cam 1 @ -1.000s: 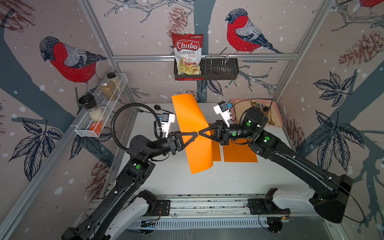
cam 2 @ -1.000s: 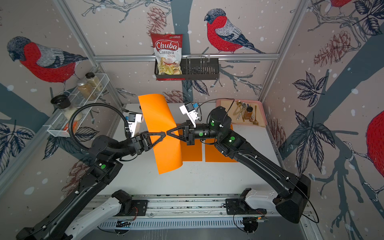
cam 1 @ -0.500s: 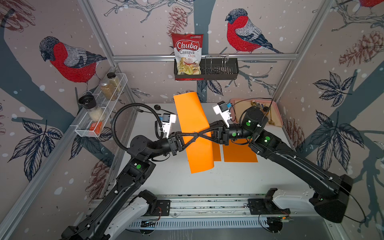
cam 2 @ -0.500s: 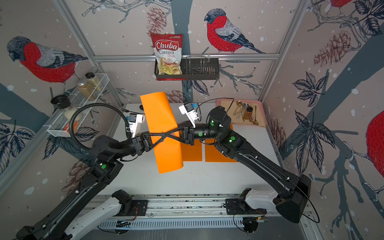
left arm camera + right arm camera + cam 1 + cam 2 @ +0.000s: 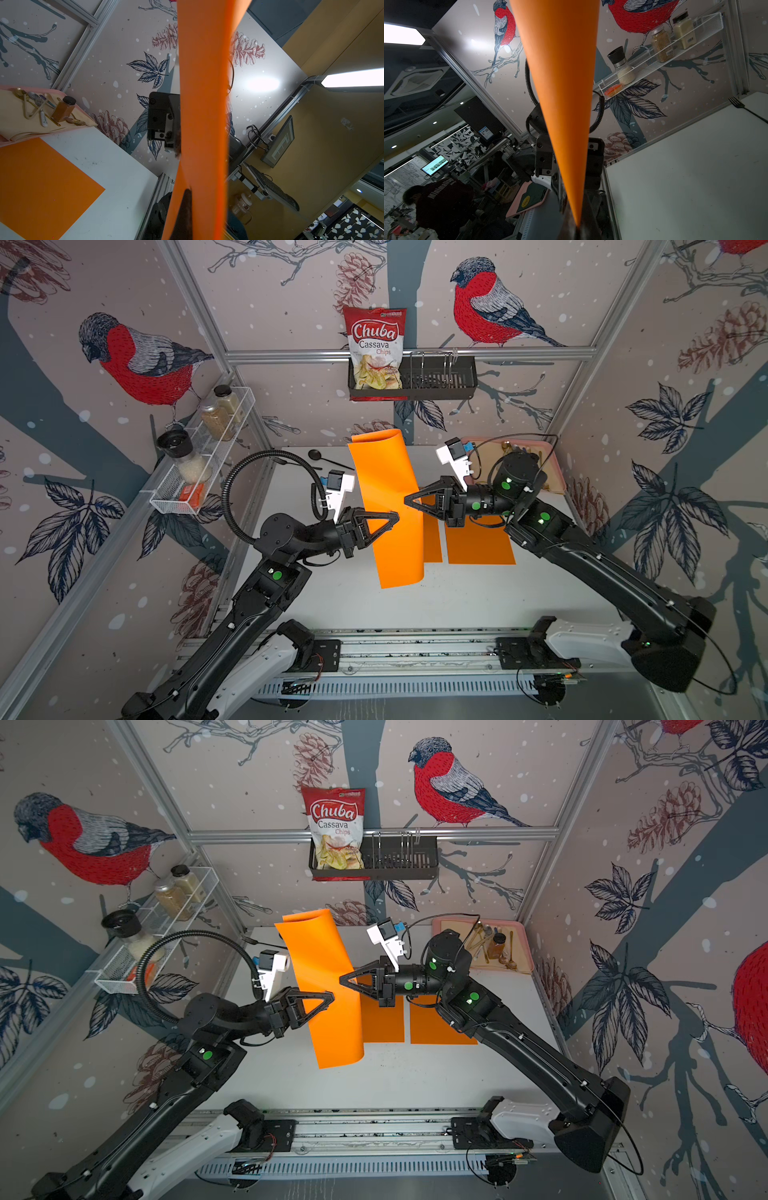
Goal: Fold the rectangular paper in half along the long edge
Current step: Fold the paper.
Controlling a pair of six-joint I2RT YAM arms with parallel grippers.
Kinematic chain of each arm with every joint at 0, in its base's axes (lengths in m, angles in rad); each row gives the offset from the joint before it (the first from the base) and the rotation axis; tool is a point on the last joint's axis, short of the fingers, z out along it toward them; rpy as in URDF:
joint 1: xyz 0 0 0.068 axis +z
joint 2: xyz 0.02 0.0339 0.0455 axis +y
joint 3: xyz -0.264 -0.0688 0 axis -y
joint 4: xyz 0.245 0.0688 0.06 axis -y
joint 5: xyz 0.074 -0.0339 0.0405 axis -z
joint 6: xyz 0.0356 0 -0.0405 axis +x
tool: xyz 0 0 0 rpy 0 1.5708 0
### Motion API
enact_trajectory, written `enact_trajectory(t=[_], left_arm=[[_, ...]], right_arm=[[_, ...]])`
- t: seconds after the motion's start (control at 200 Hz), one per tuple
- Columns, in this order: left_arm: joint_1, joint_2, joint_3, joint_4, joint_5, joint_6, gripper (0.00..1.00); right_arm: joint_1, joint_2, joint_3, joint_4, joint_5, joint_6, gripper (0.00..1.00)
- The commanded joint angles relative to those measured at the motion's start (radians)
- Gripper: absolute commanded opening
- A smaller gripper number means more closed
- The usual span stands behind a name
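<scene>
A long orange rectangular paper [image 5: 390, 506] [image 5: 328, 986] stands nearly upright above the white table [image 5: 415, 605], its top end curling over. My left gripper [image 5: 395, 517] [image 5: 330, 997] is shut on its left long edge near the middle. My right gripper [image 5: 408, 502] [image 5: 343, 981] is shut on the opposite edge, tip almost facing the left one. The left wrist view shows the paper [image 5: 203, 104] as a tall band with one dark finger [image 5: 186, 209] against it. In the right wrist view the paper [image 5: 564, 104] narrows down into the pinched right gripper [image 5: 577, 227].
Two more orange sheets [image 5: 480, 543] [image 5: 432, 539] lie flat on the table under the right arm. A pink tray [image 5: 555, 472] with cutlery and a bottle sits back right. A black spoon [image 5: 328, 458] lies at the back. Wire shelf [image 5: 199, 472] hangs on the left wall.
My right gripper was shut on the paper's edge half a second ago and is still shut on it. The left gripper has kept its hold.
</scene>
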Motion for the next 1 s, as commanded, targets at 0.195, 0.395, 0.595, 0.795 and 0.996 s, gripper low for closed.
enact_trajectory(t=[0.195,0.395,0.595,0.795,0.996], left_arm=[[-0.011,0.002,0.024,-0.052,0.03,0.094,0.0],[-0.016,-0.006,0.034,-0.084,0.022,0.115,0.0],[-0.021,-0.011,0.051,-0.148,0.01,0.159,0.0],[-0.025,-0.015,0.058,-0.164,0.006,0.165,0.0],[-0.031,-0.018,0.062,-0.176,0.002,0.168,0.0]], right_arm=[[-0.004,-0.018,0.031,0.031,0.019,0.007,0.02],[-0.007,-0.021,0.04,0.023,0.028,0.004,0.01],[-0.019,-0.029,0.052,0.014,0.044,0.005,0.16],[-0.037,-0.041,0.046,0.056,0.059,0.025,0.1],[-0.054,-0.045,0.037,0.114,0.053,0.052,0.0]])
